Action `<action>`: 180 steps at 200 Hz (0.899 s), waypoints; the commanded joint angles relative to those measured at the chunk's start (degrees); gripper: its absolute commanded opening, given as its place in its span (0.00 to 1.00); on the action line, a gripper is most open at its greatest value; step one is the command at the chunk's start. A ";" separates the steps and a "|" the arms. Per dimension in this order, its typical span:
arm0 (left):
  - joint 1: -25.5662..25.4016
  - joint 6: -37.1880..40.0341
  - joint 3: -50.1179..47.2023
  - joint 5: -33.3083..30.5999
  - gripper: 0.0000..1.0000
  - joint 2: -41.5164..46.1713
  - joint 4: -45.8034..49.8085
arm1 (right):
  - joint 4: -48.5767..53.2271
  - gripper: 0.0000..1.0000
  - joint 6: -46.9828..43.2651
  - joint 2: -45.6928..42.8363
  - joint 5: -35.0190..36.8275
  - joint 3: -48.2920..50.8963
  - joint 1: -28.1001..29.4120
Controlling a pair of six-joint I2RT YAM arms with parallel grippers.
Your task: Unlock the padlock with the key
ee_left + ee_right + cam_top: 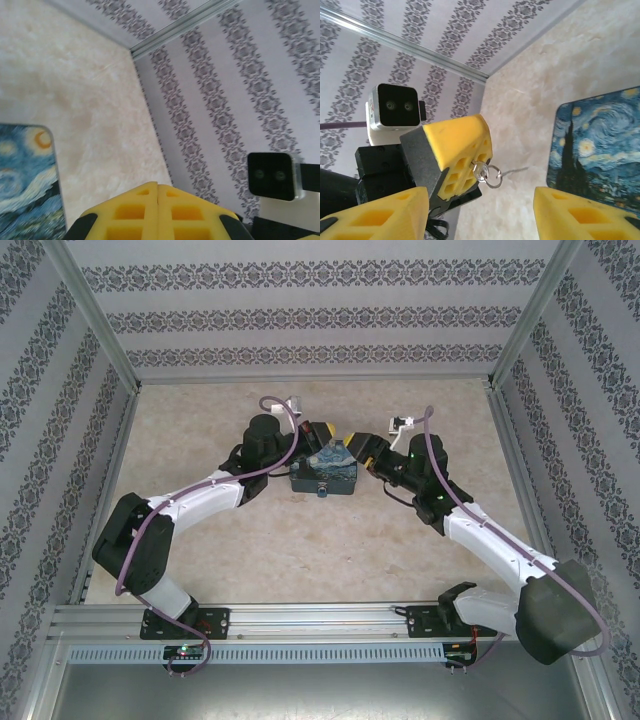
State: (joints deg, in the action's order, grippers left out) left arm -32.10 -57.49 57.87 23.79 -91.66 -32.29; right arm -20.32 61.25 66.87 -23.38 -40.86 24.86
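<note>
Nearest to me, my two arms rise from their bases on the rail (330,618) at the near edge of the table (250,550) and bend inward to meet around the middle of it. First along the way is the padlock (323,491), a tiny blue-grey thing right at the near side of the tin (325,468), which is painted in blue and yellow swirls. From above I cannot tell whether the padlock hangs on the tin's wall or only touches it, and its shackle is too small to make out. The tin lies flat between my two wrists. At its far side my grippers face each other. My left gripper (158,202) is by the tin's far left part and is clenched, its yellow pads (135,220) pressed flush together. Seen from my right wrist, the key (484,173) is pinched at the tip of those pads. It is a small silvery ring with a thin metal sliver sticking out sideways toward the tin. My right gripper (480,205) is by the tin's far right part and is released. Its two yellow fingers (385,212) are spread well apart and grasp nothing, and the left gripper's tip with the key shows in the gap between them without touching either finger. Farther off, bare table runs to the far wall (320,310), papered in grey patterned stripes.
</note>
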 commanded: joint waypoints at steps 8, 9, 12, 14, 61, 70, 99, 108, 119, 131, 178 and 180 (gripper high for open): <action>-0.19 -4.51 -1.84 -1.05 0.00 1.87 -12.09 | -7.23 0.52 3.40 1.58 -1.68 -1.62 -0.25; -0.22 -4.62 -1.90 -1.08 0.00 1.85 -12.27 | -7.34 0.52 3.46 1.63 -1.67 -1.65 -0.25; -0.22 -4.96 -2.07 -1.17 0.00 1.96 -12.72 | -7.74 0.51 3.63 1.86 -1.78 -1.82 -0.25; -0.22 -5.23 -2.17 -1.26 0.00 1.93 -12.99 | -8.08 0.51 3.73 1.97 -1.90 -1.89 -0.19; -0.18 -9.51 -2.81 -1.58 0.00 2.18 -16.97 | -16.09 0.45 6.72 5.20 -3.66 -3.16 -0.34; -0.29 -10.23 -2.84 -1.62 0.00 2.12 -17.63 | -17.41 0.44 7.18 5.69 -4.02 -3.25 -0.33; -0.25 -12.79 -3.04 -1.73 0.00 1.54 -20.07 | -22.09 0.42 9.14 7.68 -5.15 -2.97 -0.43; -0.29 -13.36 -3.09 -1.63 0.00 1.31 -20.74 | -24.33 0.42 10.00 8.51 -5.53 -2.91 -0.52; -0.38 -13.86 -3.10 -1.60 0.00 1.03 -21.21 | -26.06 0.40 10.91 9.42 -5.92 -2.89 -0.56; -0.34 -14.05 -3.11 -1.48 0.00 0.87 -21.18 | -27.28 0.39 11.47 10.15 -6.28 -2.86 -0.52; -0.51 -13.82 -2.85 -1.39 0.00 0.78 -20.31 | -28.02 0.35 11.69 10.65 -7.46 -3.00 -0.52; -0.51 -13.82 -2.78 -1.45 0.00 0.78 -20.26 | -28.02 0.35 11.74 10.69 -7.54 -3.04 -0.52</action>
State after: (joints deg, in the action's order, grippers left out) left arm -32.14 -70.98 55.02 22.37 -91.33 -49.36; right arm -44.05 72.34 77.47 -29.08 -42.39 24.84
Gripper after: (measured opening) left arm 0.042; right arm 0.353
